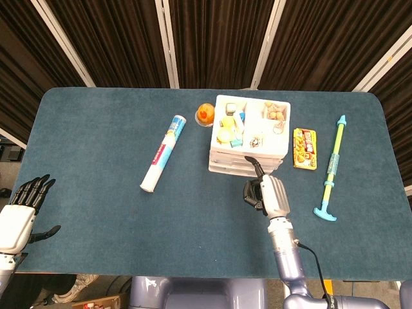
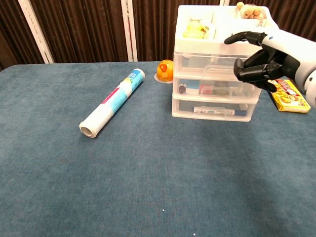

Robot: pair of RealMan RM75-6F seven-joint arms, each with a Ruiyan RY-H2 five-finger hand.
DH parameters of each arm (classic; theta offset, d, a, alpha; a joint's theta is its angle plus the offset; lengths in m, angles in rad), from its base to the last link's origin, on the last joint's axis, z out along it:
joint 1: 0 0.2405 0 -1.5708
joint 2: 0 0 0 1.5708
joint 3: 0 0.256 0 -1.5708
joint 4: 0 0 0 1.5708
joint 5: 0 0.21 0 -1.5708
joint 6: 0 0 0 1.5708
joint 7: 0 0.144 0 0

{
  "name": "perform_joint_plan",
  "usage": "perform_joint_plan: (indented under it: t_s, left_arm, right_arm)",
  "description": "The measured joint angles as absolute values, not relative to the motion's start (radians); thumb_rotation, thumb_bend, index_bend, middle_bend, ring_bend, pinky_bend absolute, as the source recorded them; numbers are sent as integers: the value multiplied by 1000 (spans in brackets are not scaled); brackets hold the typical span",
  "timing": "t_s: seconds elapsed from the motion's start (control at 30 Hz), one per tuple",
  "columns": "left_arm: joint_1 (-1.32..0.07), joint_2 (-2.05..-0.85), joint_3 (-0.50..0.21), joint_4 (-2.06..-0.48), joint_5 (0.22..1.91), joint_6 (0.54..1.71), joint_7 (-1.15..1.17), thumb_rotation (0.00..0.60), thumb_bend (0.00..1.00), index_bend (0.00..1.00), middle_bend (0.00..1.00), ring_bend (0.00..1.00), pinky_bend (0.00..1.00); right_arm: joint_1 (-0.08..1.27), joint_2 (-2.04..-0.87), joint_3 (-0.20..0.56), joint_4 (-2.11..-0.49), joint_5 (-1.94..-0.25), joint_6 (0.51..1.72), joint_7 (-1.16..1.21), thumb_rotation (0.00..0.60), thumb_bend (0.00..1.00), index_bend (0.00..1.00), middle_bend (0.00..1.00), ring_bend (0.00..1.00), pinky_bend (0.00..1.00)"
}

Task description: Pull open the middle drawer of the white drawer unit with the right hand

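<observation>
The white drawer unit (image 1: 248,154) (image 2: 214,74) stands at the back middle of the blue table, its open top tray full of small items. Its three clear drawers sit flush; the middle drawer (image 2: 212,89) is closed. My right hand (image 2: 261,59) (image 1: 267,193) hovers in front of the unit's right side, level with the top and middle drawers. Its fingers are curled in and hold nothing, with one finger stretched out to the left. Whether it touches the unit is unclear. My left hand (image 1: 19,209) hangs with fingers spread over the table's left edge, near the front.
A rolled paper tube (image 1: 163,153) (image 2: 112,102) lies left of the unit. An orange toy (image 1: 205,113) (image 2: 165,69) sits at its back left corner. A yellow snack pack (image 1: 305,148) (image 2: 289,95) and a blue-yellow water pump toy (image 1: 330,168) lie to the right.
</observation>
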State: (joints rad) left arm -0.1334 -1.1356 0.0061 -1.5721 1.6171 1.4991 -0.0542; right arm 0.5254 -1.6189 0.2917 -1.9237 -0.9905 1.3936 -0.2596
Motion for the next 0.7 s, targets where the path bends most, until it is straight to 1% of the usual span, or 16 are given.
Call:
perform_joint_plan:
  t_s: [0.27,0.43,0.5,0.57,0.67,0.7]
  left_arm:
    - [-134,-1133,7,-1576,1614,1494,-58,600,27,0,0,0,83]
    - [-133,-1132,7,-1578,1611,1492,-59,600,27,0,0,0,83]
    - [-133,-1132,7,-1579,1610,1491,-59,600,26,0,0,0,83]
    - [-134,-1131,7,-1581,1609,1488,-59,600,27,0,0,0,83]
    - [-134,-1130,8,-1582,1607,1485,-62,600,27,0,0,0,83]
    - [-134,-1129,8,-1583,1607,1484,-63,600,27,0,0,0,83]
  right_arm:
    - [535,-1582,318,-1915,-897,1370,-332,600,708,134,853,811,892]
    - [543,-1581,330,-1890,-863,1354,-350,600,708,135,853,811,892]
    - [548,-1583,332,-1878,-855,1352,-363,600,707,151,853,812,892]
    - [553,-1584,333,-1868,-850,1352,-379,600,707,205,853,814,892]
    - [562,-1585,332,-1855,-845,1355,-413,600,708,379,863,824,892]
    - [565,-1585,330,-1849,-846,1358,-429,600,708,416,867,826,892]
